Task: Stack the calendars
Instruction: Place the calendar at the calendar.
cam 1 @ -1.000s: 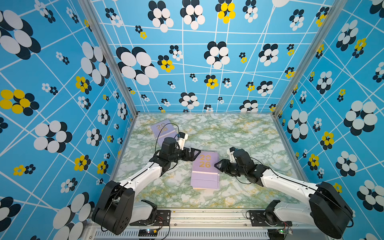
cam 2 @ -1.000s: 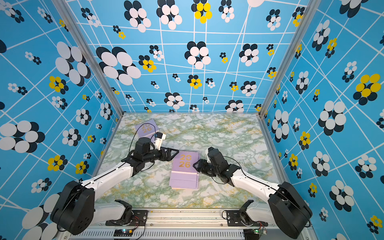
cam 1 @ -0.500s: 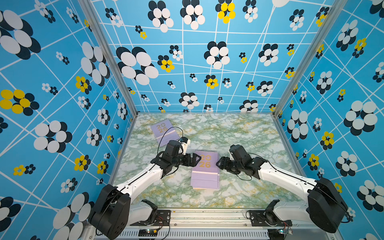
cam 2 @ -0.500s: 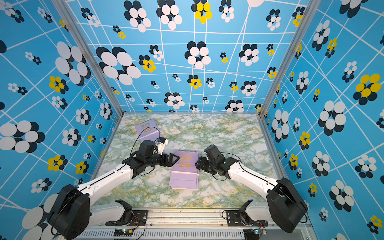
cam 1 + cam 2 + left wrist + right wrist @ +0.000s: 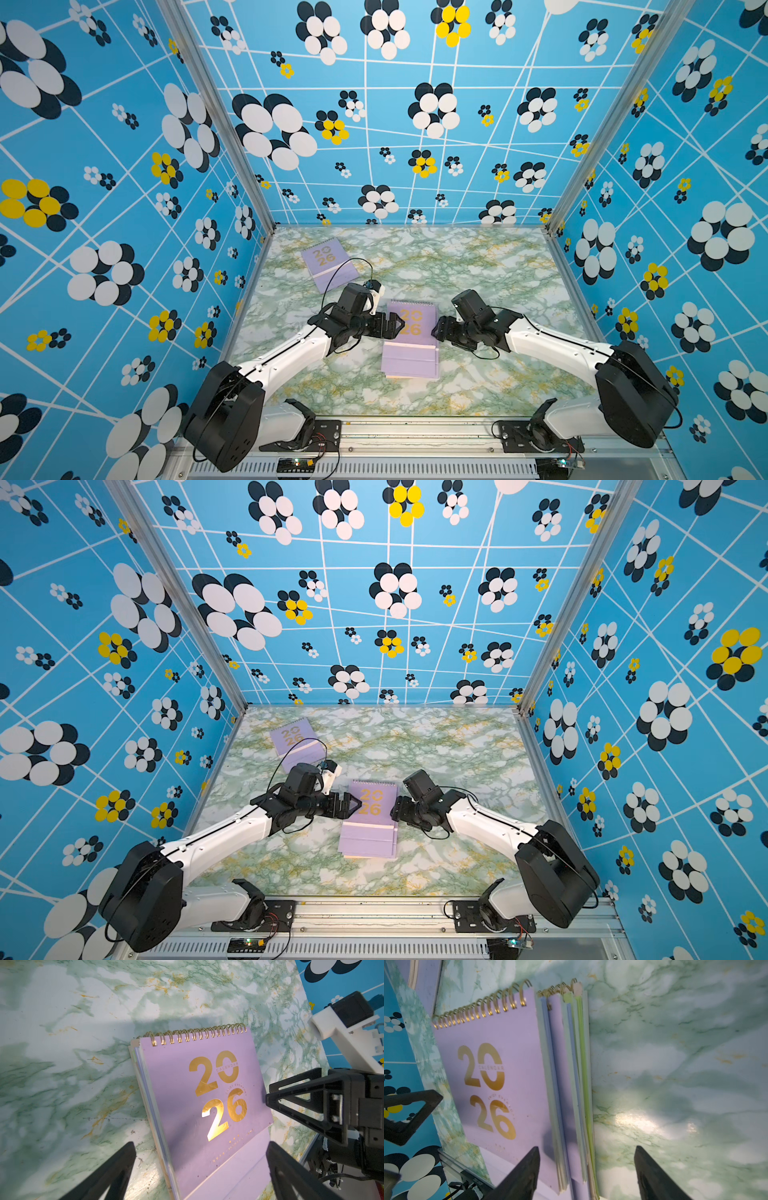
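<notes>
A stack of calendars (image 5: pixel 411 338) (image 5: pixel 370 818) lies mid-table with a lilac "2026" cover on top; a peach edge shows at its base. Another lilac calendar (image 5: pixel 328 264) (image 5: pixel 296 742) lies alone at the back left. My left gripper (image 5: pixel 395 326) (image 5: pixel 200 1146) is open at the stack's left edge, holding nothing. The top cover (image 5: pixel 199 1093) lies between its fingers. At the stack's right edge my right gripper (image 5: pixel 436 332) (image 5: pixel 587 1148) is open too. One of its fingers is over the cover (image 5: pixel 500 1076), the other over bare table.
The marble-patterned table (image 5: pixel 478 270) is boxed in by blue flowered walls on three sides, with aluminium posts (image 5: pixel 216 112) in the back corners. A metal rail with both arm bases (image 5: pixel 415 432) runs along the front edge.
My left gripper has moved nearer, still at the stack's left edge. My right gripper's jaws have opened wider beside the stack's right edge.
</notes>
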Controlling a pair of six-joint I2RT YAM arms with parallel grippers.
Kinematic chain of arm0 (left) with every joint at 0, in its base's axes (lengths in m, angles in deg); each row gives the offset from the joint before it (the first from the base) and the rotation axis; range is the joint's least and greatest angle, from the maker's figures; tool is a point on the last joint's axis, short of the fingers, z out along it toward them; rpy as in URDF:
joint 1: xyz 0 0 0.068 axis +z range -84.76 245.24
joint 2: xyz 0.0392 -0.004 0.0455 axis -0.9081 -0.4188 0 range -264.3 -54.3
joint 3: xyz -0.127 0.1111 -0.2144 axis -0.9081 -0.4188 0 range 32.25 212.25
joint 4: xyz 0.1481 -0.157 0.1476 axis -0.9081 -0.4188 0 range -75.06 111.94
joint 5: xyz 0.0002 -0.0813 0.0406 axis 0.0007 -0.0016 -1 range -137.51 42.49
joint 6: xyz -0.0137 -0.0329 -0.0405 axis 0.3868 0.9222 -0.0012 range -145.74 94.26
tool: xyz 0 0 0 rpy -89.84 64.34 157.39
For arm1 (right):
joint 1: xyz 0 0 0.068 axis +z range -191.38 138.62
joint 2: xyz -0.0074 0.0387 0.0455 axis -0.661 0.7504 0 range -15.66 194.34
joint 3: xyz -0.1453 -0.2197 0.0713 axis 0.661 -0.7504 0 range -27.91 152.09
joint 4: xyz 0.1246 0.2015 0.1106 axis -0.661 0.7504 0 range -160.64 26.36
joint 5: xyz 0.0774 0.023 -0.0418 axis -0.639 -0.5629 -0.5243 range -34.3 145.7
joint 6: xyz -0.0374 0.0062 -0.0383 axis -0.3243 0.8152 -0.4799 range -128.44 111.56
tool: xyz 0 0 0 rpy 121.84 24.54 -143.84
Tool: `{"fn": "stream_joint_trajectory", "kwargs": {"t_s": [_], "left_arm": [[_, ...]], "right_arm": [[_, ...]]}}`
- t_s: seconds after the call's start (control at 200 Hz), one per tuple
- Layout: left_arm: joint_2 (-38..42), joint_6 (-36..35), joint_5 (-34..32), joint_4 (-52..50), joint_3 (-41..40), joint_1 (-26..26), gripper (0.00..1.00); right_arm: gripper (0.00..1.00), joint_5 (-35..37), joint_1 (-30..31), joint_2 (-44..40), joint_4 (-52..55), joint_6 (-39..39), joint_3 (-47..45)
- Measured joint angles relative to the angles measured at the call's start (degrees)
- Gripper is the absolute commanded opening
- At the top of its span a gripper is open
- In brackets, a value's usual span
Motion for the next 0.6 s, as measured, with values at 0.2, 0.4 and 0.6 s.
{"fn": "stream_joint_trajectory", "kwargs": {"t_s": [0.2,0.4,0.6], "left_arm": [[-2.12,0.9,-0.81,0.09,0.48,-1.2,0.99],[-2.75,1.75,-1.95,0.59,0.5,-1.57,1.0],[-2.8,2.12,-2.38,0.87,0.66,-2.47,1.0]], "right_arm": [[0.73,-0.07,0.0,0.55,-0.42,0.0,0.28],[0.73,-0.55,0.0,2.05,-0.7,-0.02,0.59],[0.73,-1.18,0.0,2.82,-1.11,-0.02,1.42]]}}
